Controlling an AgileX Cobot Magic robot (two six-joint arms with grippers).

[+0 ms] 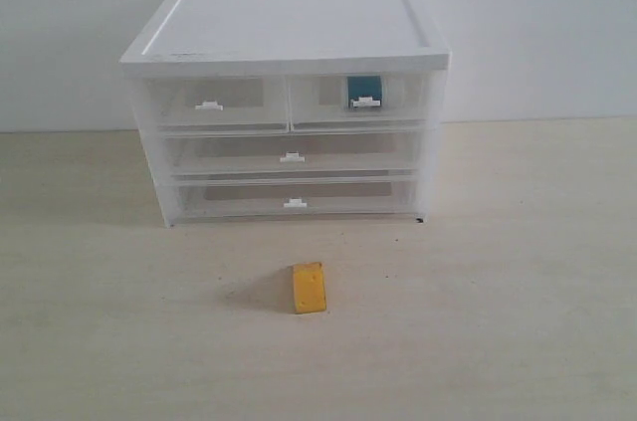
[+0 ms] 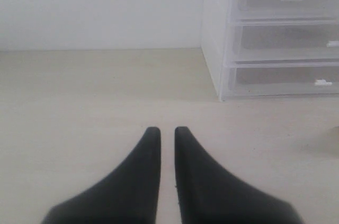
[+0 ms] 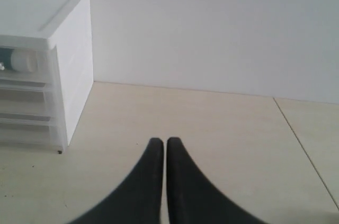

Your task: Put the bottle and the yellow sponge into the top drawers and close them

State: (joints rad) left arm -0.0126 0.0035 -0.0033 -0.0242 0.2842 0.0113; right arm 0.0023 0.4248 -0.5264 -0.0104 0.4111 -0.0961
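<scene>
exterior view, bottle [image 1: 365, 93] inside drawer [image 1: 403, 103], sponge [image 1: 309, 288] outside

A bare lab-like test bench (nothing homely): blank white wall [image 1: 80, 23], pale tabletop [image 1: 518, 321], lone cabinet [image 1: 289, 28].

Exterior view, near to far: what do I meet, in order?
The yellow sponge on the table → white cabinet → bottle behind the front of its right-hand top drawer → wall.
</scene>
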